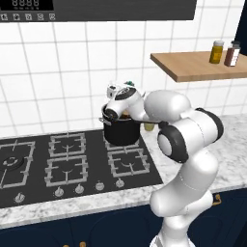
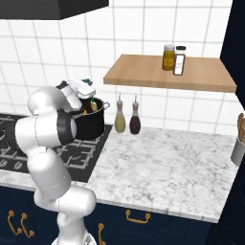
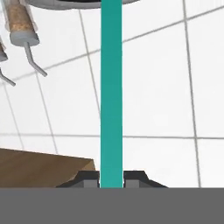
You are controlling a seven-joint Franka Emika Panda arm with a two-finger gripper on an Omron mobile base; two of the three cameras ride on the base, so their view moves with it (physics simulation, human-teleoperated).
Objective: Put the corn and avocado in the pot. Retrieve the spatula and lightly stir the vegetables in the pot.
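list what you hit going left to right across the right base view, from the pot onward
pot → olive bottle → dark bottle → yellow jar on the shelf → white-labelled jar → grey utensil holder

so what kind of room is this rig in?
A rendered home kitchen, by the looks: a gas hob set in a marble counter, white tiled wall, and a wooden shelf with jars.

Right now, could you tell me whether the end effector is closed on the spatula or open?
Closed on it. In the hand view the spatula's teal handle runs up from between the two dark fingertips of the end effector, which press its sides.
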